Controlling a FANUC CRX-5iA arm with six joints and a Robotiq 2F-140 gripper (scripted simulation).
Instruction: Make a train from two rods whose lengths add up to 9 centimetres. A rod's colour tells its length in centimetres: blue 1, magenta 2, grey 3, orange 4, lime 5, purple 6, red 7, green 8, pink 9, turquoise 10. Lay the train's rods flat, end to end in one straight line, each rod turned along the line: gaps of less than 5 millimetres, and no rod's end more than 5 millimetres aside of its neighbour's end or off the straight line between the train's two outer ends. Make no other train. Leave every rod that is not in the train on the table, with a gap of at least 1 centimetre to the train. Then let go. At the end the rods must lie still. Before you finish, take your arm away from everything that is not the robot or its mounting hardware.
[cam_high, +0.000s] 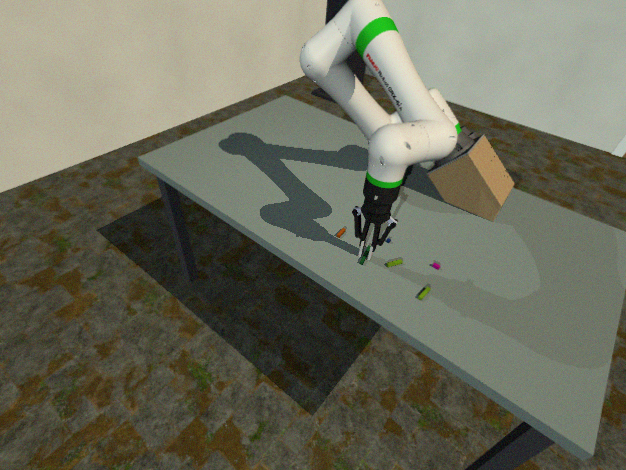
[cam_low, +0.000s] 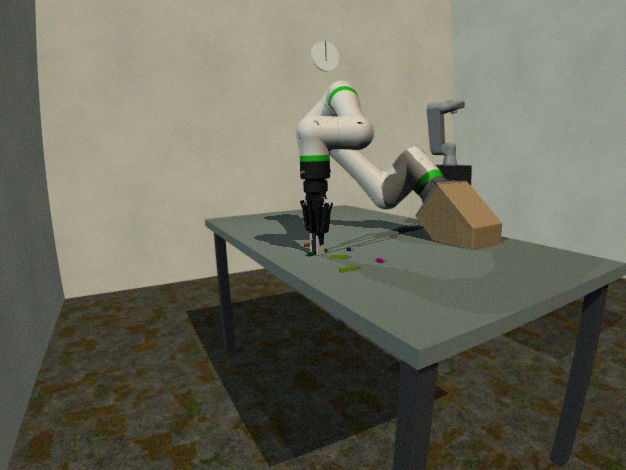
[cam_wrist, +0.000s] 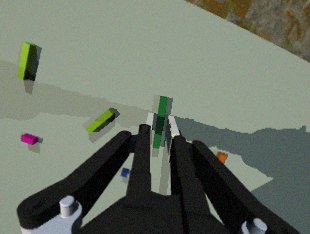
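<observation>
1 round clock (cam_low: 325, 56) hangs on the pale wall (cam_low: 176, 126) (cam_high: 126, 75); patchy brown-grey floor (cam_high: 151, 364) (cam_low: 126, 379).

In the top view, would meet the lime rod (cam_high: 393, 262) (cam_low: 339, 257) (cam_wrist: 100, 120) just right of the gripper (cam_high: 365, 252) (cam_low: 316, 248) (cam_wrist: 159, 122), then the nearer lime rod (cam_high: 423, 292) (cam_low: 348, 268) (cam_wrist: 27, 61) and, farther right, the magenta rod (cam_high: 436, 265) (cam_low: 379, 260) (cam_wrist: 29, 139). Could pass between those three. Blocked on the far side by the blue rod (cam_high: 388, 240) (cam_low: 348, 248) (cam_wrist: 125, 172), far left by the orange rod (cam_high: 341, 231) (cam_low: 306, 244) (cam_wrist: 221, 157). Limited to slim gaps beside the green rod (cam_high: 362, 260) (cam_low: 310, 253) (cam_wrist: 162, 106), between the fingers

two lime rods (cam_high: 394, 262) (cam_low: 339, 257) (cam_wrist: 101, 120), one each green (cam_high: 362, 259) (cam_low: 310, 253) (cam_wrist: 163, 106), magenta (cam_high: 436, 265) (cam_low: 379, 260) (cam_wrist: 29, 139), blue (cam_high: 388, 240) (cam_low: 348, 248) (cam_wrist: 125, 172), orange (cam_high: 341, 231) (cam_low: 306, 244) (cam_wrist: 221, 157)
</observation>
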